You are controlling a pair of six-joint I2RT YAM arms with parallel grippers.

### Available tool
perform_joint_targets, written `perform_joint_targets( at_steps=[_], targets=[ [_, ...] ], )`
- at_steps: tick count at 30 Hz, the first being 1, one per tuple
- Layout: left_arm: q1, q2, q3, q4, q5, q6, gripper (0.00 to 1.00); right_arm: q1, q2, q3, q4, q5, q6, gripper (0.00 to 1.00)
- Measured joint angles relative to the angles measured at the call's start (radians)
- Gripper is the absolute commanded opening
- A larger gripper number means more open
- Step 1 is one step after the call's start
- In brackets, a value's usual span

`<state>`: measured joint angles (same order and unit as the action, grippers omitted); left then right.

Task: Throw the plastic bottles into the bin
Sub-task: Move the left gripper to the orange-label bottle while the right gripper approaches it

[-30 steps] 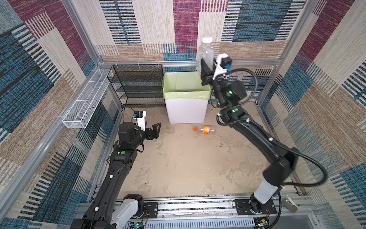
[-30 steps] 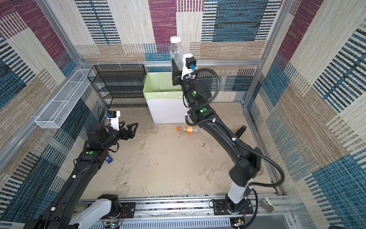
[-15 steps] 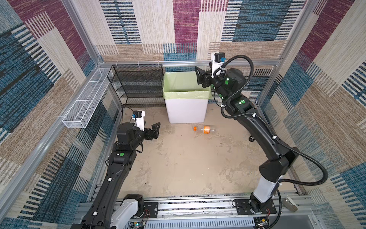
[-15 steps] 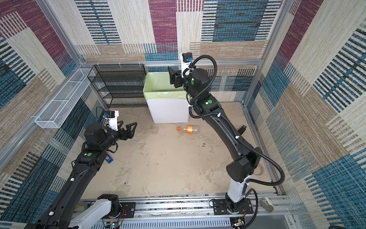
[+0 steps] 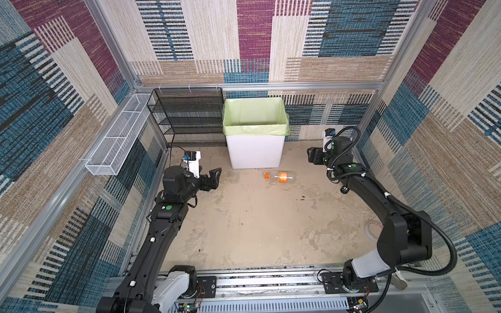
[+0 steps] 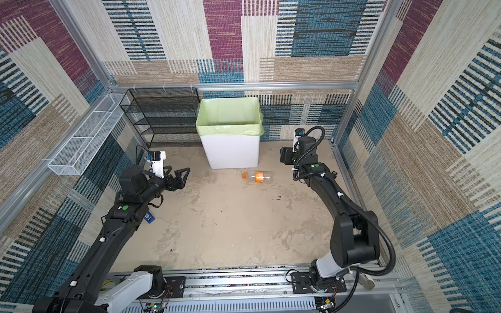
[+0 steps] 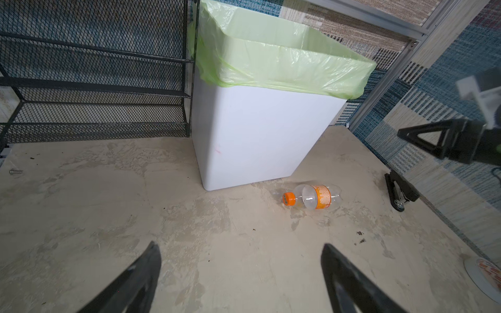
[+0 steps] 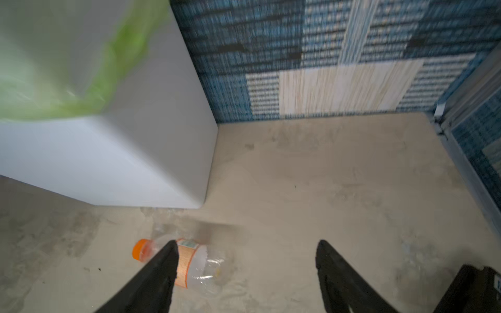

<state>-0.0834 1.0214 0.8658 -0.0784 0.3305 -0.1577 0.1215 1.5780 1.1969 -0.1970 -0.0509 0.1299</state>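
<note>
1. The right claw (image 5: 314, 155) now has its jaws well apart with nothing between them. A second ago it held a white-capped clear bottle high above the bin (image 5: 254, 151).
2. It has since dropped from over the rim to low beside the bin's right wall, well clear of the green liner.
3. The released bottle is nowhere on the table (image 5: 244, 230), so it probably went in. The bin's inside cannot be seen to confirm this.
4. The left claw (image 5: 210, 178) is wide open and empty, and it has hardly moved, hanging left of the bin.
5. One orange-capped bottle (image 5: 280, 176) lies on its side where it was, just in front of the bin's right front corner. It looks like the last one to fetch, and the right claw is closer to it.
</note>
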Motion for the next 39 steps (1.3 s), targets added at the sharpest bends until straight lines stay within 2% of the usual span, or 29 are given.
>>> perform_joint_targets(
  at_steps=[5,11,18,28,32,39],
  targets=[
    [-0.035,0.013,0.000,0.008,0.010,-0.016,0.92,-0.013,0.144,0.046,-0.003,-0.040,-0.013,0.79],
    [-0.119,0.057,0.041,-0.049,-0.071,-0.067,0.90,-0.016,0.352,0.181,-0.014,-0.074,-0.053,0.79],
    [-0.152,0.044,-0.093,-0.037,-0.113,-0.220,0.90,0.014,0.457,0.234,-0.048,-0.119,-0.109,0.79],
    [-0.195,0.056,-0.165,-0.021,-0.121,-0.330,0.90,0.109,0.368,0.052,-0.038,-0.164,-0.126,0.79],
    [-0.210,0.088,-0.175,0.006,-0.121,-0.340,0.90,0.159,0.301,-0.055,-0.005,-0.211,-0.089,0.79],
    [-0.290,0.192,-0.121,0.016,-0.113,-0.348,0.92,0.161,0.157,-0.161,0.037,-0.247,-0.010,0.79]
  ],
)
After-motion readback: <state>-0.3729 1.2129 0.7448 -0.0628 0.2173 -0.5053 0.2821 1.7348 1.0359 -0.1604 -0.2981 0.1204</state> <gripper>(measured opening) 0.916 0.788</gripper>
